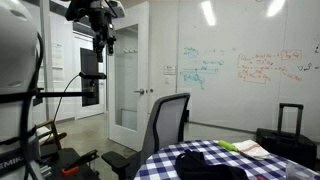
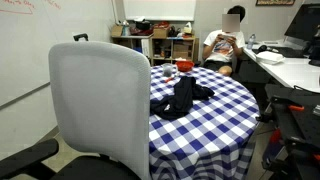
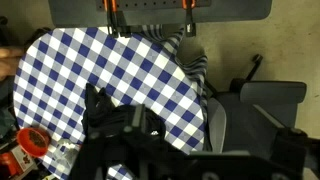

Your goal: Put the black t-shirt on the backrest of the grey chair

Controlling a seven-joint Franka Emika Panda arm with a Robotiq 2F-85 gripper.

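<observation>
**A:** In an exterior view the arm (image 1: 98,25) hangs high, well apart from the worktop (image 1: 262,168). The black t-shirt (image 1: 205,160) lies bunched on the checked cloth, just past the grey chair (image 1: 170,118). A black suitcase (image 1: 290,125) stands beyond.

**B:** So the reach comes first?

**A:** I'd judge so. In an exterior view the black t-shirt (image 2: 182,98) is a heap near the middle of the worktop (image 2: 225,115), with the grey chair (image 2: 100,100) drawn close. Pinch a raised fold, not the cloth beneath, and lift high enough to clear the backrest.

**B:** Anything in the way?

**A:** A red object (image 2: 170,72) near the heap, and a seated person (image 2: 225,45) farther off.

**B:** And the wrist view?

**A:** The jaws stand wide, holding nothing. The black t-shirt (image 3: 105,112) is below. I cannot make out the dark clutter.
</observation>
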